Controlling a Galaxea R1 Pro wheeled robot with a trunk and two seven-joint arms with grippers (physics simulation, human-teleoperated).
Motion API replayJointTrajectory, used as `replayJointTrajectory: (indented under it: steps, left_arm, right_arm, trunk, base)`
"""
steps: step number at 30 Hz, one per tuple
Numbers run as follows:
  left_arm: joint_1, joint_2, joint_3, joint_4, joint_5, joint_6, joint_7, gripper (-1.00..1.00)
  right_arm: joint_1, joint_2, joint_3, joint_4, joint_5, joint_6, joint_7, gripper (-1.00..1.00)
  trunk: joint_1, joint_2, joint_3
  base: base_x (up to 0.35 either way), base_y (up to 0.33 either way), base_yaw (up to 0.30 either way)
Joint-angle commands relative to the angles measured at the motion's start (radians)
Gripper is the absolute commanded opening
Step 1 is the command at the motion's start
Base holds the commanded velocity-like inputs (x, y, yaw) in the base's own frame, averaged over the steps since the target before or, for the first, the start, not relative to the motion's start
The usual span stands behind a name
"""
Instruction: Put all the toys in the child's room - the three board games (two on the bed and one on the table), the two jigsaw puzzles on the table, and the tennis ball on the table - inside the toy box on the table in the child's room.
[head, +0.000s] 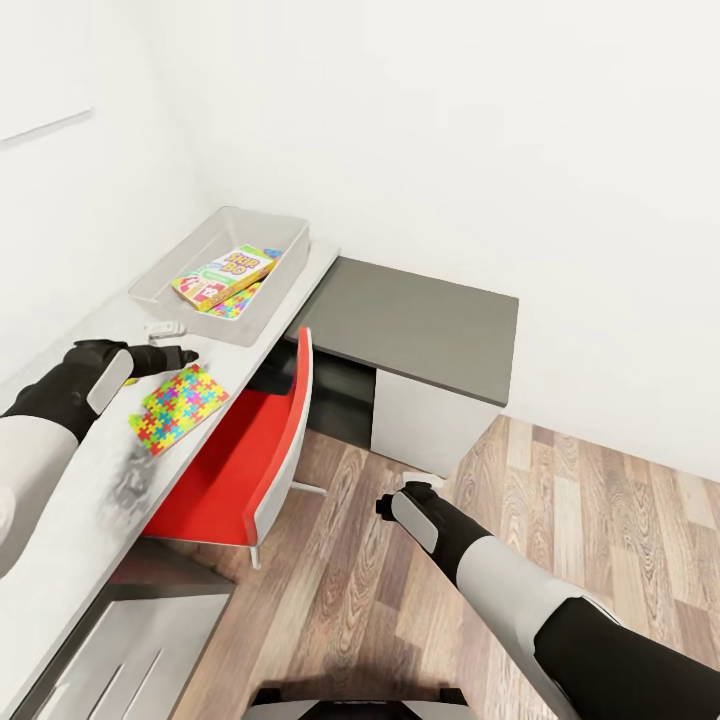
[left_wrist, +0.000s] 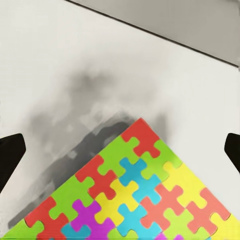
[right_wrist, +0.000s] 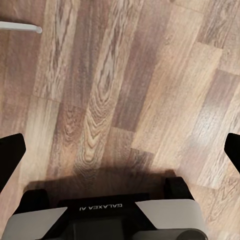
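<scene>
While the left gripper (head: 185, 355) hovers over the light-grey surface (head: 250, 345) with its jaws spread, a jigsaw puzzle (head: 178, 405) lies flat just below it. The toy box (head: 165, 280) beyond holds the SKIP-BO board game (head: 225, 275). The right gripper (head: 385, 503) hangs over the wooden floor (head: 560, 500), jaws apart.

table (head: 250, 335), toy box (head: 165, 275), 1 jigsaw puzzle (head: 180, 405)

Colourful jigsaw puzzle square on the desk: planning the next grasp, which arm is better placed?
Left. Its tool hovers open right at the thin multicoloured jigsaw puzzle square on the light-grey desk top; the right tool hangs over the wooden floor.
</scene>
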Motion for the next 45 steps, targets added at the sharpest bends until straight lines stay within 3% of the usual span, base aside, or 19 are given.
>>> replayJointTrajectory:
  steps: [1,16,29,36,45]
  left_arm:
    - [-0.001,0.002,-0.005,0.002,-0.002,0.003,-0.002,1.0]
    - [0.0,-0.001,-0.001,0.065,-0.002,-0.071,-0.002,1.0]
    - [0.001,-0.006,-0.001,0.076,-0.002,-0.1,-0.002,1.0]
    - [0.003,-0.028,-0.001,0.08,0.004,-0.136,-0.003,1.0]
    - [0.004,-0.036,-0.001,0.082,0.005,-0.141,-0.003,1.0]
  right_arm:
    - [-0.001,0.0,0.006,0.0,-0.005,0.004,-0.007,1.0]
    - [0.007,0.0,0.007,-0.001,-0.002,0.002,-0.007,1.0]
    - [0.019,0.0,0.007,-0.002,0.065,0.003,-0.005,1.0]
    - [0.02,0.0,0.007,-0.002,0.071,0.002,-0.005,1.0]
    - [0.02,0.0,0.007,-0.002,0.071,0.002,-0.005,1.0]
  trunk:
    - [0.0,-0.002,-0.001]
    - [0.0,-0.002,-0.001]
    - [0.0,-0.002,-0.001]
    - [0.0,-0.002,-0.001]
    - [0.0,-0.002,-0.001]
  base:
    - [0.0,0.0,0.0]
    - [0.0,0.0,0.0]
    - [0.0,0.0,0.0]
    - [0.0,0.0,0.0]
    - [0.0,0.0,0.0]
